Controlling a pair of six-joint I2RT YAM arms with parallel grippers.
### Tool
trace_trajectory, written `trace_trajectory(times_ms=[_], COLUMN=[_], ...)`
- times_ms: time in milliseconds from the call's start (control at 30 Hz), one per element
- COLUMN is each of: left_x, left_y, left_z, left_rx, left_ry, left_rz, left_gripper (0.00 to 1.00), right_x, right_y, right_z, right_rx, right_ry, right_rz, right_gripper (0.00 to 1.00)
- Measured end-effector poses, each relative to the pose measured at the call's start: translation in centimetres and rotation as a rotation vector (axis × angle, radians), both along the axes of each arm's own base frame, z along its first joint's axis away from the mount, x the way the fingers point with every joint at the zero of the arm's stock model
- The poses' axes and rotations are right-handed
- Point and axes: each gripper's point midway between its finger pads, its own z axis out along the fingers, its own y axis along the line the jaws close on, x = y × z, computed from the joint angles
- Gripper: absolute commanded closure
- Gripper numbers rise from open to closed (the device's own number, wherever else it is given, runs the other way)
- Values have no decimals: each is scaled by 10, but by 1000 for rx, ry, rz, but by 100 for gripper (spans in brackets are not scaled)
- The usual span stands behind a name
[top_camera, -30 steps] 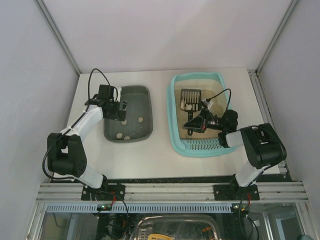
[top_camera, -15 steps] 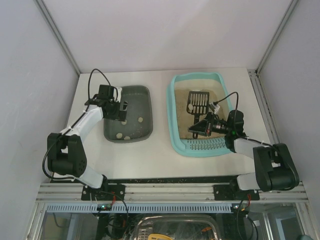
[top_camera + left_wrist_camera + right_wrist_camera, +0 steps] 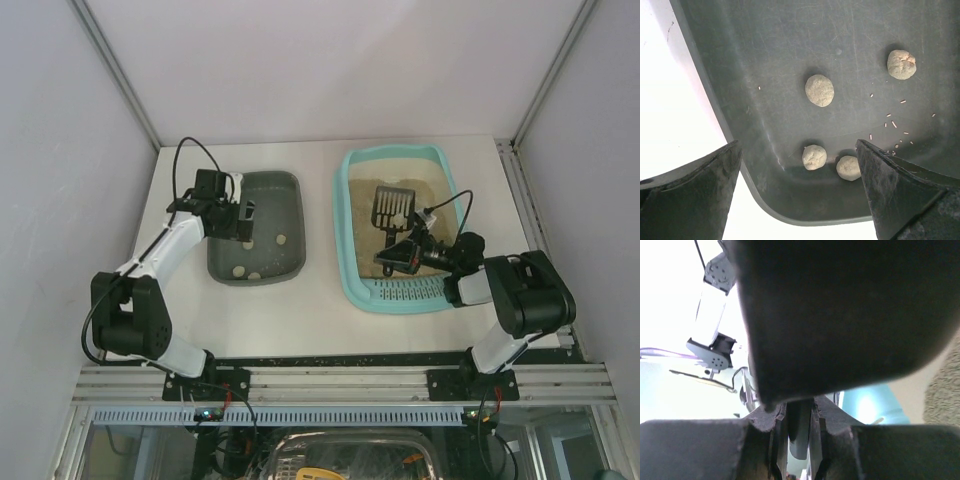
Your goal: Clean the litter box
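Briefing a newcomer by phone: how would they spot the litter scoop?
On the white table, find the turquoise litter box on the right. Over its tan litter is the scoop, gripped by the right tool: black, with a slotted head, unlike the turquoise grille.

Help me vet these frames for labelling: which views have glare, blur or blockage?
Top external: evenly lit, sharp, litter box crisp. Left wrist: grey tray and clumps sharp, table beside it blown out white. Right wrist: a dark blurred mass fills most of the frame, left background overexposed.
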Motion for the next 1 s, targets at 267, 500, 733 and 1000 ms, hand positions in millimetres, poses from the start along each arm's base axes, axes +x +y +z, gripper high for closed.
trace_trajectory(times_ms=[267,500,733,1000], left_x=[-2,-2,0,20], left_y=[-4,-6,-20,17], left_z=[1,4,28,77], left_rx=[-19,-30,-123,-354], left_ry=[0,-5,-26,-125], left_rz=[3,15,-77,81], left_gripper=[0,0,0,0], right_x=[-7,-5,-2,9], right_y=[12,28,44,92], right_z=[-1,8,27,56], right_rx=[20,-15,-154,-402], right_ry=[54,46,-30,-156], right_rz=[47,103,142,233], right_gripper=[100,100,100,100])
